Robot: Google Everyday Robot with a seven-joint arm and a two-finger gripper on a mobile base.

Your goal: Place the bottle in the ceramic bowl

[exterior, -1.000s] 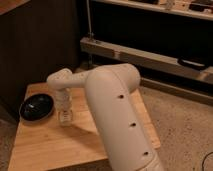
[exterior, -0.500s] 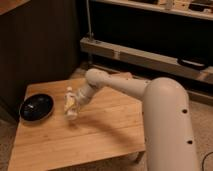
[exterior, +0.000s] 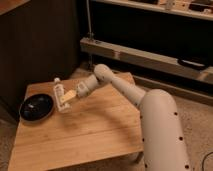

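Observation:
The bottle (exterior: pixel 59 92) is small and whitish with a white cap, held upright just above the wooden table (exterior: pixel 95 130). My gripper (exterior: pixel 64 101) is shut on the bottle's lower part, reaching in from the right on the pale arm (exterior: pixel 120 85). The ceramic bowl (exterior: pixel 36 107), shallow, glossy and black with a pale glint inside, sits at the table's left edge. The bottle is just right of the bowl's rim.
A dark cabinet wall (exterior: pixel 35 45) stands behind the table on the left. A low metal shelf rail (exterior: pixel 150 57) runs behind it on the right. The arm's large white base (exterior: pixel 162 135) is at the table's right front corner. Speckled floor lies to the right.
The arm has stretched out to the left. The gripper carried the bottle leftward and slightly up, closer to the bowl's right rim.

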